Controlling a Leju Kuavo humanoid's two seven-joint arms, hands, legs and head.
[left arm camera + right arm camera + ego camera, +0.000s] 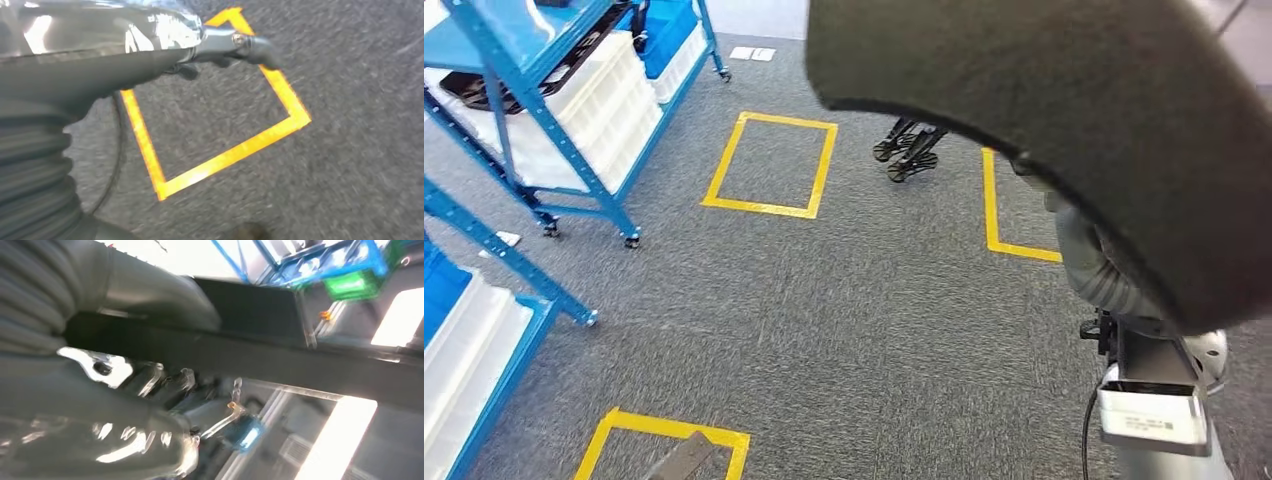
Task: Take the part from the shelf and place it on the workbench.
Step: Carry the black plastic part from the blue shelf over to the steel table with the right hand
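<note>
Grey carpet (844, 300), blue shelves (554, 110); right hand (150, 385) clamps the dark part (1044, 110); left hand open and empty.

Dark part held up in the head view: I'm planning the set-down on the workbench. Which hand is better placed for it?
Right. The right hand already grips the dark part, raised high. The left hand hangs over the yellow tape square, holding nothing.

The head view looks down from high on the body onto the grey carpet (844, 300), with blue shelving (544, 120) at upper left. The left wrist view hangs close above that carpet (350, 150), sharing a yellow tape rectangle (225, 155). The right wrist view, blurred, tilts upward.
</note>
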